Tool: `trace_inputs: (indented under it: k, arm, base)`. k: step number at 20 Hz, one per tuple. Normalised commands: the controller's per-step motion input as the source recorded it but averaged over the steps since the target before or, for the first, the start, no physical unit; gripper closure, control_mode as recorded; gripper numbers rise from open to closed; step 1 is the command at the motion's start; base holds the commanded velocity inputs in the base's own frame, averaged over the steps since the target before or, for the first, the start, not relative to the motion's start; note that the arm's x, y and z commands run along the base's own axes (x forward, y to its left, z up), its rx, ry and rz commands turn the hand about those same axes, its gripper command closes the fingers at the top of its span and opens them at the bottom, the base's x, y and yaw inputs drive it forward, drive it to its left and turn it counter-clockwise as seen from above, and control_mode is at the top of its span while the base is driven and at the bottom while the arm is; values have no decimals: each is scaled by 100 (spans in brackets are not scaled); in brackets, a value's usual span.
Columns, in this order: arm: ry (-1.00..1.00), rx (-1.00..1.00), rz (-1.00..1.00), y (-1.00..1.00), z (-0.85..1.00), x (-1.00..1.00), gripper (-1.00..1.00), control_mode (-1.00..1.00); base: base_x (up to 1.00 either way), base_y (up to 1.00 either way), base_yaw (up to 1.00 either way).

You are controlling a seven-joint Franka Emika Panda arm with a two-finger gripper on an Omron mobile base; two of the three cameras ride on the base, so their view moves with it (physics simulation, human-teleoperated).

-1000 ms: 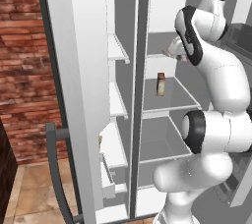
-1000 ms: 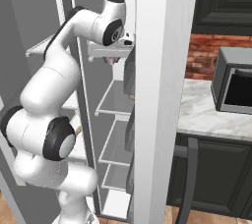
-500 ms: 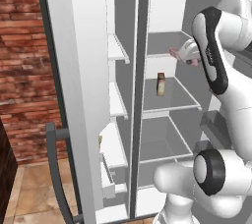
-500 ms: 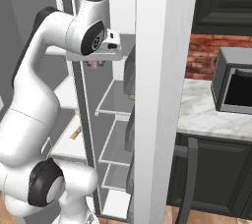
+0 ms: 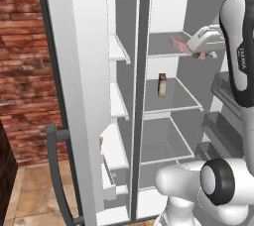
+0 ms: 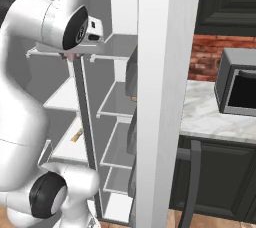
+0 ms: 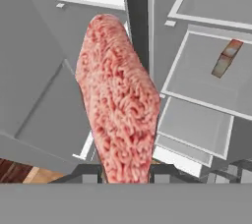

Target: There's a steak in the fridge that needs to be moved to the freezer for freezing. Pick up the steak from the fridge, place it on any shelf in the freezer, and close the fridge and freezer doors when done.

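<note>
Hand (image 7: 126, 176) grips one steak (image 7: 119, 115); one box (image 5: 162, 85) on fridge shelf (image 5: 186, 102).

The white arm is rising from its round base low in the scene and is bending up high. In the left base view its big dark joint is sitting near the bottom, and the upper part of the arm is standing tall at the right edge. From there the hand is reaching out to the left, up high. The end effector (image 5: 197, 51) is pointing left and is squeezing tight on the steak (image 5: 178, 44). In the hand view the two dark fingers (image 7: 88, 175) are pressing on both sides of the pink meat. In the right base view the arm is curving up on the left side.
</note>
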Motion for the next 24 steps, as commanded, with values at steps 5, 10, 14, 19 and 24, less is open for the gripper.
trace_inputs:
  k: [5,10,14,19,24]
  arm:
    - [-2,8,3,61,2,-51,100,-100]
    - [0,0,1,72,-1,-20,100,-100]
    - [0,0,0,59,-14,9,100,-100]
    - [0,0,0,35,-13,42,100,-100]
    - [0,2,0,30,-9,57,100,-100]
  base:
    - [0,0,0]
    - [0,0,0]
    - [0,0,0]
    - [0,0,0]
    - [0,0,0]
